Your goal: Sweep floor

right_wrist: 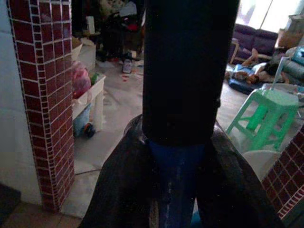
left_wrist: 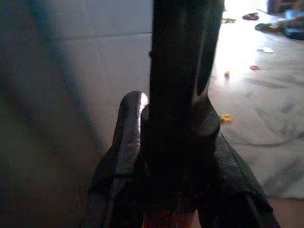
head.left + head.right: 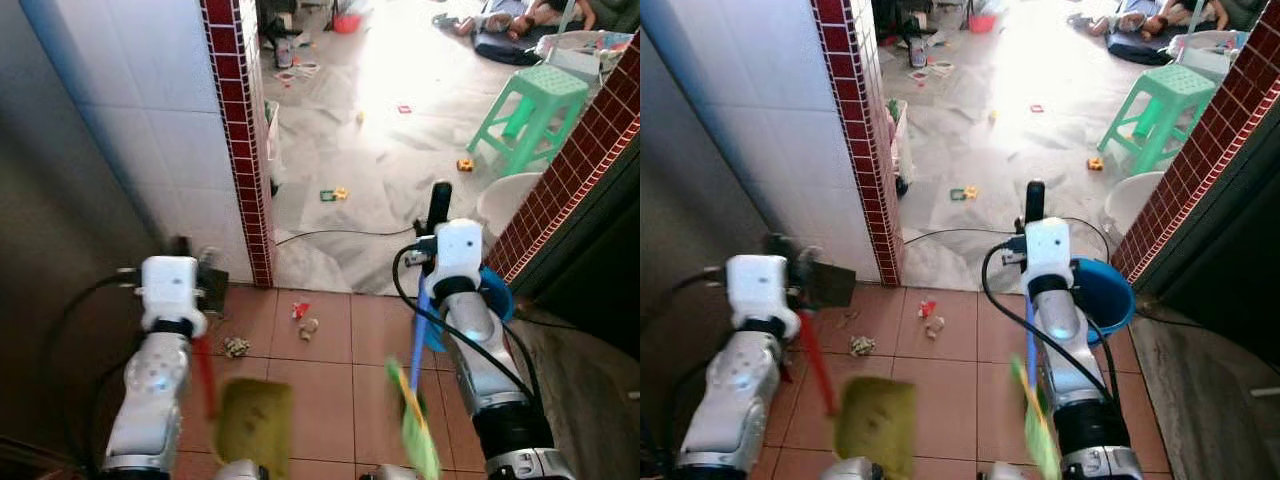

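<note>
My left gripper (image 3: 186, 256) is shut on the black grip of a dustpan; its red handle (image 3: 205, 375) runs down to the yellow-green pan (image 3: 255, 425) just over the terracotta tiles. The left wrist view shows the fingers (image 2: 127, 137) clamped around that grip. My right gripper (image 3: 436, 240) is shut on a broom, whose blue shaft (image 3: 420, 340) ends in green bristles (image 3: 416, 430) near the floor. In the right wrist view the fingers (image 1: 122, 180) hug the black grip above the blue shaft (image 1: 175, 175). Small scraps (image 3: 303, 318) and a crumpled bit (image 3: 236, 347) lie on the tiles ahead.
A white tiled wall with a red brick edge (image 3: 238, 140) stands at left, and a brick wall (image 3: 580, 160) at right. A blue bucket (image 3: 497, 296) and a white basin (image 3: 505, 200) sit by my right arm. Beyond lie a cable (image 3: 330, 232), toys, a green stool (image 3: 532, 108) and a person lying down (image 3: 510, 20).
</note>
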Available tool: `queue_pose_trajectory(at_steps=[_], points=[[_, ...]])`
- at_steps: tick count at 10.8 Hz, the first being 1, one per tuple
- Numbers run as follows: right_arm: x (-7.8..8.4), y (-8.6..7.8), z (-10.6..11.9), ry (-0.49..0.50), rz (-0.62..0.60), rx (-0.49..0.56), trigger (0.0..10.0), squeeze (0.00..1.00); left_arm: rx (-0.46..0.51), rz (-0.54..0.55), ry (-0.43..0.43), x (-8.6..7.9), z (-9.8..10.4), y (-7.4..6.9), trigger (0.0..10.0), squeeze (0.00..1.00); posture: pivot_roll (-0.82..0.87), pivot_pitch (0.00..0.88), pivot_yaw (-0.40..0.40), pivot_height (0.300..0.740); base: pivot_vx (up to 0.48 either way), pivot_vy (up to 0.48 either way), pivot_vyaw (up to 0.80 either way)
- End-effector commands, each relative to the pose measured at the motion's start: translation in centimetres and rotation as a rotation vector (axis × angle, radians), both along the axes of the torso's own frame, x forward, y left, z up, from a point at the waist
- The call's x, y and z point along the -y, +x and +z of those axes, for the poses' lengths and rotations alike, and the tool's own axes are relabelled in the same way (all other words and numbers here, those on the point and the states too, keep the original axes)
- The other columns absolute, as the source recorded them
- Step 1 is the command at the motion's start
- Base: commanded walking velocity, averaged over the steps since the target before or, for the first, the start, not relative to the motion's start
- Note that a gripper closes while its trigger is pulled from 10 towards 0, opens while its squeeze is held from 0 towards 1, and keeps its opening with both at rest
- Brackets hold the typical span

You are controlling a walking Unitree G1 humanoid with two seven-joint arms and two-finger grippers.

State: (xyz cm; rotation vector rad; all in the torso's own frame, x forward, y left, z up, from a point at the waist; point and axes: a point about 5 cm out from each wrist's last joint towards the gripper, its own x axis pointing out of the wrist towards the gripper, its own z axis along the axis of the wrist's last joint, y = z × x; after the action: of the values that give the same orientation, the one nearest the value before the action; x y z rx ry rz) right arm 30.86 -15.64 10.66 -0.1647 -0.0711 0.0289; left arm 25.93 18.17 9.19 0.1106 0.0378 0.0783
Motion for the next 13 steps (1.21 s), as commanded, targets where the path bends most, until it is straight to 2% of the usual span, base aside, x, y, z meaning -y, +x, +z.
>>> queue_pose_trajectory(at_steps=[1, 4, 5, 6, 7, 8, 9, 11, 13], points=[[0.0, 0.4, 0.7, -0.011, 0.002, 0.034, 10.0, 0.0, 0.032, 0.011, -0.01, 0.1, 0.6, 0.1, 10.0, 0.0, -0.01, 0.0, 0.003, 0.74, 0.0, 0.0, 0.8], [-0.3, 0.2, 0.6, -0.014, 0.008, 0.039, 10.0, 0.0, 0.024, -0.03, -0.018, 1.6, 0.3, 0.4, 10.0, 0.0, -0.01, 0.0, 0.01, 0.74, 0.0, 0.0, 0.8], [-0.4, 0.3, 0.6, -0.02, 0.02, 0.029, 10.0, 0.0, 0.008, -0.024, -0.019, 1.6, 0.2, 0.5, 10.0, 0.0, -0.02, 0.0, 0.025, 0.74, 0.0, 0.0, 0.6], [-0.5, 0.4, 0.6, -0.061, 0.015, 0.027, 10.0, 0.0, -0.001, -0.038, -0.022, 1.7, 0.0, 0.6, 10.0, 0.0, -0.02, 0.0, 0.033, 0.74, 0.0, 0.0, 0.0], [-0.3, 0.2, -0.1, -0.068, 0.015, -0.027, 10.0, 0.0, -0.026, -0.081, 0.013, 1.9, -0.7, 0.4, 10.0, 0.0, -0.02, 0.0, 0.041, 0.74, 0.0, 0.0, 0.0], [-0.8, -0.3, -0.3, -0.108, 0.075, -0.014, 10.0, 0.0, -0.041, -0.101, 0.03, 2.1, -1.1, 0.3, 10.0, 0.0, -0.02, 0.0, 0.044, 0.74, 0.0, 0.0, 0.0], [-1.1, -1.1, -0.7, -0.107, 0.101, -0.021, 10.0, 0.0, -0.042, -0.121, -0.011, 2.1, -1.2, -0.1, 10.0, 0.0, -0.02, 0.0, 0.031, 0.74, 0.0, 0.0, 0.0], [-0.7, -1.0, -0.2, -0.091, 0.021, 0.033, 10.0, 0.0, 0.012, -0.078, -0.029, 2.2, -0.3, 0.1, 10.0, 0.0, 0.0, 0.0, 0.006, 0.74, 0.0, 0.0, 0.25], [-0.6, -0.7, 0.1, -0.058, -0.052, 0.048, 10.0, 0.0, 0.032, -0.063, -0.051, 1.9, 0.1, 0.2, 10.0, 0.0, -0.01, 0.0, 0.004, 0.74, 0.0, 0.0, 0.77]])
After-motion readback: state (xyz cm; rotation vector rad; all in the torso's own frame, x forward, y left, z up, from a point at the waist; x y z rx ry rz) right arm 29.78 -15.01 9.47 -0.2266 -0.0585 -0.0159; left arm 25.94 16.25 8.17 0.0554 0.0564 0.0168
